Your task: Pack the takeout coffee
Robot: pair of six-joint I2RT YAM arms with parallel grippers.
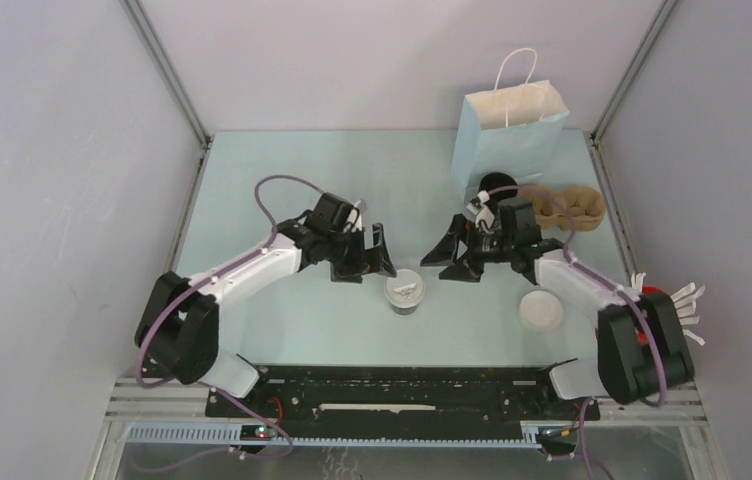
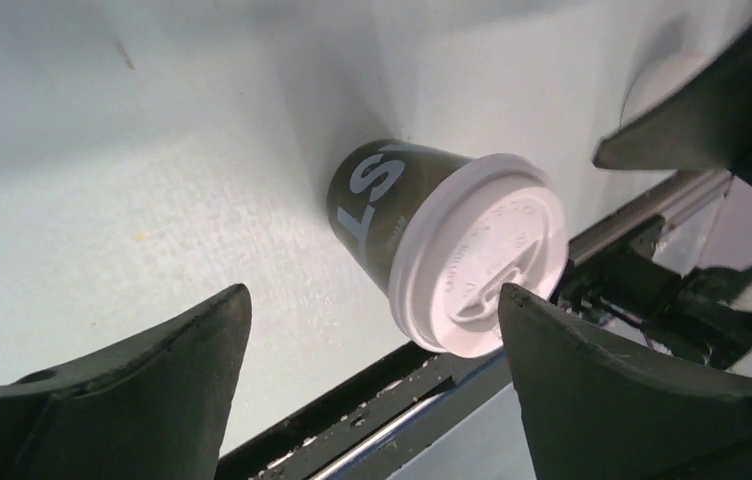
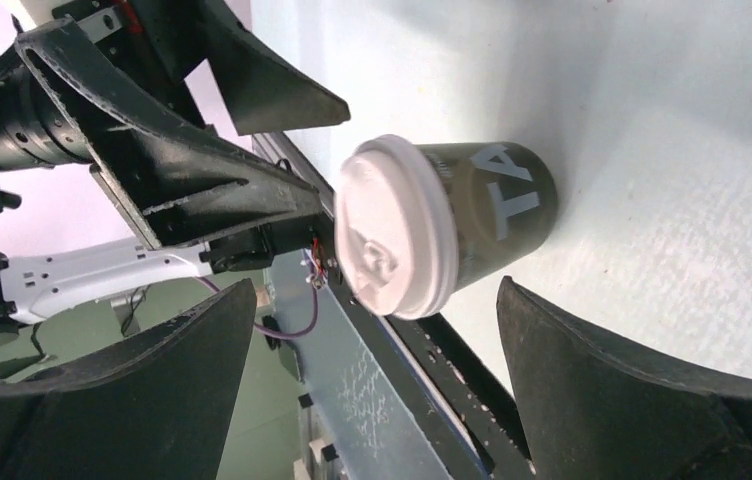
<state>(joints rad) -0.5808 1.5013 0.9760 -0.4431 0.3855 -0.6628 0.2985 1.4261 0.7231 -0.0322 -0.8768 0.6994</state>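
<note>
On the pale blue-green worktop (image 1: 282,180) the two black-and-white arms reach in from the lower corners of the overhead view. The left gripper (image 1: 367,264) and the right gripper (image 1: 482,264) hang either side of centre, each with its fingers spread wide and holding nothing. The dark green paper cup with a white plastic lid (image 1: 405,292) stands upright on the worktop at the centre of that view, just below the gap between the two grippers and touching neither. With the lid seated and both sets of fingers released, I'd judge the capping step done and the carrying step about to begin. The next move seems to call for one arm, likely the left, to drop its fingers around the cup's wall below the lid. It should close gently enough not to crush the paper, then carry the cup level toward the upper right. By count there is one light blue paper bag with white cord handles (image 1: 507,135) standing at the upper right. One brown moulded-pulp cup carrier (image 1: 572,208) lies just below it. There is one lidded cup and one white round disc (image 1: 541,310) at the lower right, lid or second capped cup I cannot tell. One dark round thing (image 1: 497,184) sits half hidden behind the right wrist.
</note>
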